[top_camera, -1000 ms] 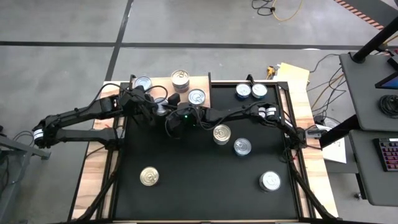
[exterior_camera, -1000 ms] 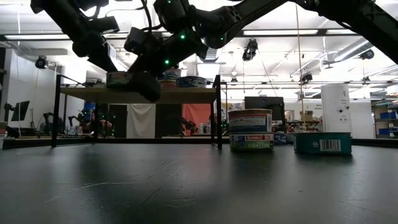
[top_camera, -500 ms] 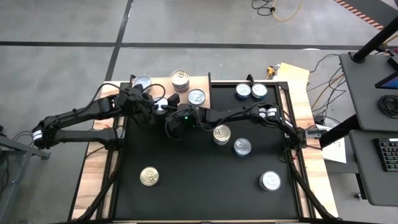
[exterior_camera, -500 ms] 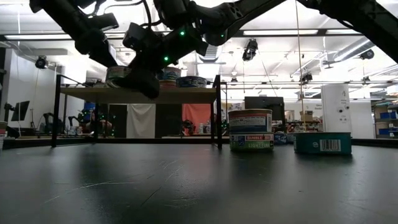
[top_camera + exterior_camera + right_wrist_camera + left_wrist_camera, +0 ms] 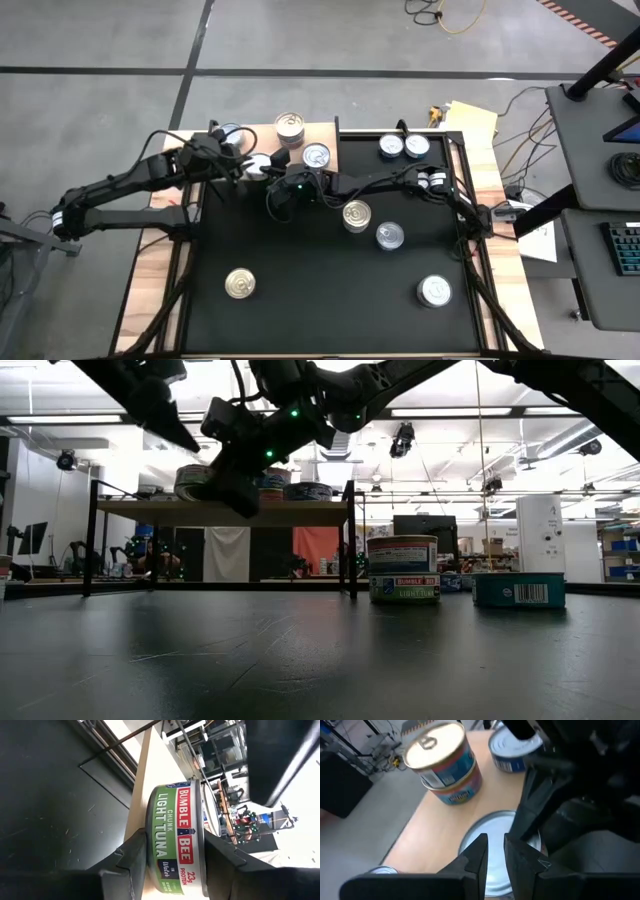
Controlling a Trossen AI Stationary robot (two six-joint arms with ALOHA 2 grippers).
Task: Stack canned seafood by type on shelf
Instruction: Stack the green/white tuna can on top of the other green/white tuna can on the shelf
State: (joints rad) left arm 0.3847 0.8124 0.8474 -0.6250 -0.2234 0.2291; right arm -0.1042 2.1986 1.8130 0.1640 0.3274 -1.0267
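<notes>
- From above, the light-brown shelf (image 5: 322,133) sits at the far edge of the black counter (image 5: 320,300). On it stand a gold-topped stack (image 5: 289,127) and two silver-topped cans (image 5: 316,155).
- The right gripper (image 5: 268,170) sits over the shelf's near edge, closed on a tuna can (image 5: 259,165). Most of that can's lid shows in the high view.
- The right wrist view shows what the high view hides: the tuna can (image 5: 181,837) has a green Bumble Bee "Light Tuna" label and is clamped by its sides between the two fingers (image 5: 134,856).
- The low view adds height: the can (image 5: 196,482) hangs just above the shelf top (image 5: 222,506), slightly tilted, under the right gripper (image 5: 222,488).
- The left gripper (image 5: 232,152) is just beside it over the shelf's left part. Its wrist view shows the fingers (image 5: 477,861) nearly together with nothing between them, above the held can's silver lid (image 5: 491,840).
- That same wrist view shows the gold-topped stack (image 5: 445,762) as two cans, one on the other.
- Loose cans remain on the counter: a gold one near the front left (image 5: 239,283), a gold-topped stack of two and a silver one (image 5: 390,236) at mid-counter, a silver one at the front right (image 5: 433,291), and a pair at the far right (image 5: 403,146).
</notes>
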